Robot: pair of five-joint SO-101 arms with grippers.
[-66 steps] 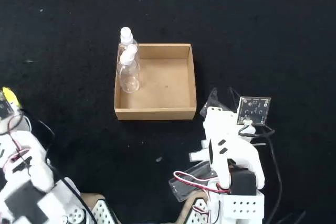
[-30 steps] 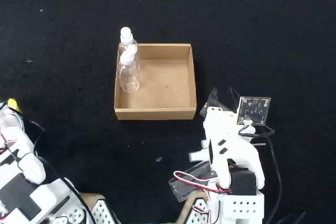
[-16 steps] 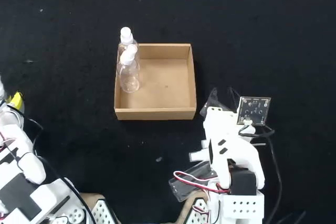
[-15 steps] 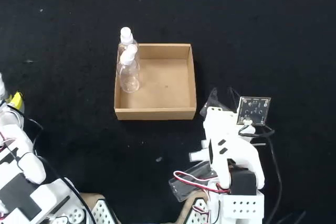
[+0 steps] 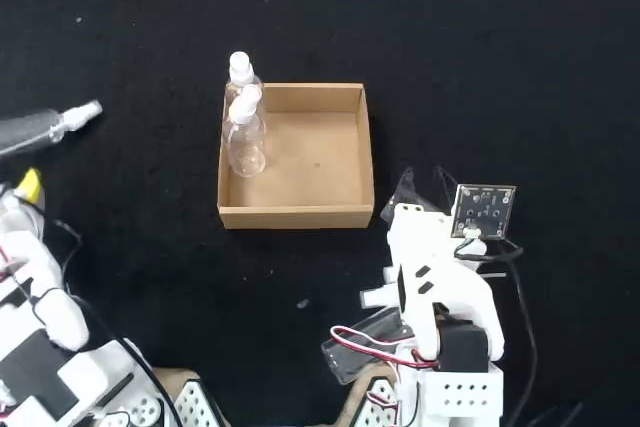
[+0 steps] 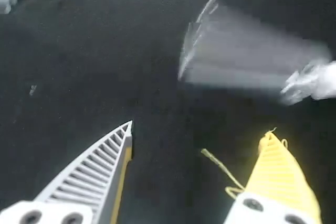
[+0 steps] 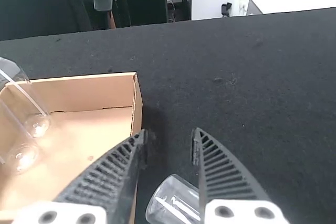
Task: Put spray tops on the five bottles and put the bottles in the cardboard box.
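**Condition.** The front bottle (image 5: 245,137) and the rear bottle (image 5: 240,69), both with spray tops fitted, were in the cardboard box (image 5: 295,215) against its left wall in the high view. A third capped bottle (image 5: 35,131) lay on its side on the bench (image 5: 500,67) at the left edge of that frame, well apart from the box. The left claw (image 6: 198,129) was spread wide and empty, and the third bottle lay just beyond its tips, untouched.

The right claw (image 7: 168,136) sat near the box's lower right corner. An uncapped clear bottle (image 7: 170,205) showed low in its wrist view. Whether the claw pinched it could not be established.

**Risks, as judged.**
- The third bottle was round and on its side. If one tip nudged it before the other closed, it could roll further toward the left edge, out of reach.
- A pinch across the smooth body could squeeze it out of the grip. A pinch at the spray top could work the top loose.
- Setting it down close to the box's left wall could topple the two bottles already inside. The open floor on the right looked safer.
- The right arm sat beside the box front, so the two arms could foul each other if both went to it.
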